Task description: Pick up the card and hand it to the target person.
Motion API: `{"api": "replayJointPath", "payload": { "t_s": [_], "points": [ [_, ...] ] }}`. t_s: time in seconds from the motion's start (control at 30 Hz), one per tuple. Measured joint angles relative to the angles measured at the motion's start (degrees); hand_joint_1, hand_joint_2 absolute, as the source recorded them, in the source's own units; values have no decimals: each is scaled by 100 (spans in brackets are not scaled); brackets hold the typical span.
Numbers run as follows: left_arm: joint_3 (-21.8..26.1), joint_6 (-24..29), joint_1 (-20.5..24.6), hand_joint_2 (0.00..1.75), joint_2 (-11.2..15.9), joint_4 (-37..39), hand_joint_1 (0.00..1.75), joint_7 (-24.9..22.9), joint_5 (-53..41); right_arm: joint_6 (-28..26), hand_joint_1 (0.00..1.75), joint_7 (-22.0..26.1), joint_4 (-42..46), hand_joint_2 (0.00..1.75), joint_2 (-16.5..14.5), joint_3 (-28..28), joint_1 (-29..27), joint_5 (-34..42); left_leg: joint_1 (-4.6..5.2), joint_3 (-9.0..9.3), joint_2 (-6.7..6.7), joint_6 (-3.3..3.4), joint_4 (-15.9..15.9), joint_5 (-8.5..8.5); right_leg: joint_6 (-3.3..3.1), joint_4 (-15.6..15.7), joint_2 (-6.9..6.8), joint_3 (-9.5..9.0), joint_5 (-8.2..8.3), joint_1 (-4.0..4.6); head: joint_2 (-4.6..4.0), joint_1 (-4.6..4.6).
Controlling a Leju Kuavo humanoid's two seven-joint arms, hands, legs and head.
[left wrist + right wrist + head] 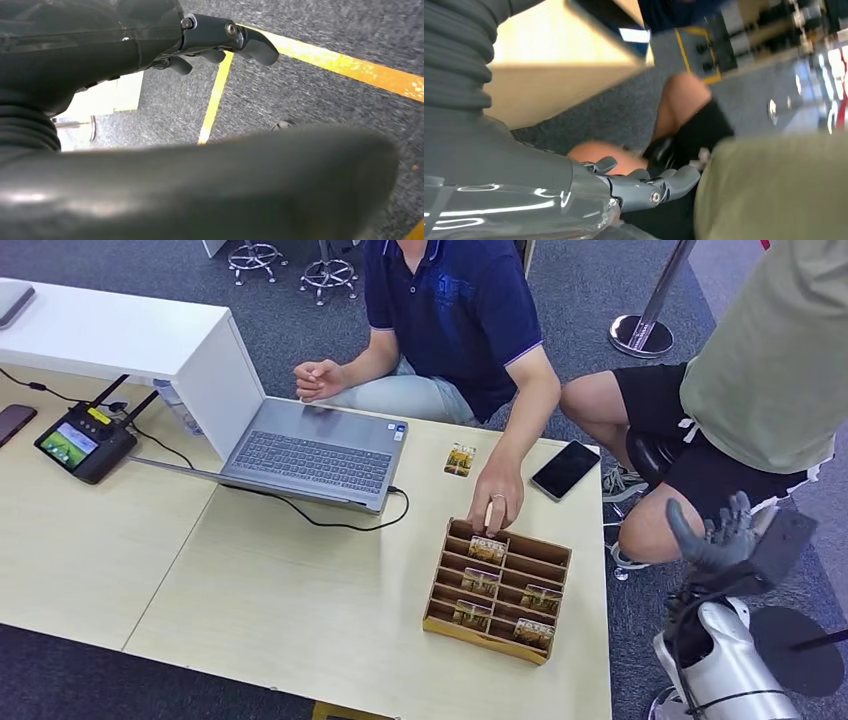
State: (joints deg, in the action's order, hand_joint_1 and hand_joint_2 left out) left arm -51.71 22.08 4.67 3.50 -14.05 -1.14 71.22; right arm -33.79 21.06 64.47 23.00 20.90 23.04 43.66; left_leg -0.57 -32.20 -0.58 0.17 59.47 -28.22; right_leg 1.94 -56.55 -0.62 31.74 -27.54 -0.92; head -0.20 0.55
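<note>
The right hand (722,534) is raised beside the table's right edge, close to the knee of a seated person in black shorts (690,455). Its fingers stand apart and it holds nothing; the right wrist view shows the same hand (644,182) with fingers stretched out in front of that person's leg. The left hand (220,42) hangs above grey carpet with yellow floor lines (216,95); its fingers are slightly bent and nothing is in them.

On the light wooden table (250,590), near the front right part, lies a wooden slotted box (500,588) with several cards standing in its compartments. A second person in a dark blue shirt (455,310) sits behind the table, and this person's hand (497,495) rests on the far edge of the box, touching one card (488,540) in the back row. Just behind the box, one more card (460,459) lies flat on the table, and a black phone (566,469) lies near it to the right. Further left there is an open laptop (300,445), and beyond it a small black terminal (85,443).
</note>
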Motion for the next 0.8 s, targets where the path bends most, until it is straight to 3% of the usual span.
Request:
{"api": "replayJointPath", "payload": {
  "t_s": [0.2,0.4,0.57,0.8],
  "points": [
    [0,-1,5,0,0,0,0,-32,15,776,0,514,-864,175,235,-1149,-711,1302,1,-3,0,3,-1,-4,3,1,1,6,-4,0,0,1],
    [0,6,12,0,-1,0,0,-64,108,1580,0,649,-2297,175,210,-1956,-1240,1980,0,-4,4,1,-2,-12,1,1,8,10,-7,0,0,0],
    [0,60,12,0,-10,0,0,-126,190,1255,0,375,-3320,175,16,-2310,-1630,2062,-3,-4,10,-3,-4,-16,0,0,14,10,-10,2,0,1],
    [0,132,20,0,-24,0,0,-229,298,501,0,-551,-4116,175,-410,-2409,-1845,1806,-5,3,31,-5,-6,-18,0,-1,36,9,-10,3,0,1]
  ]
}}
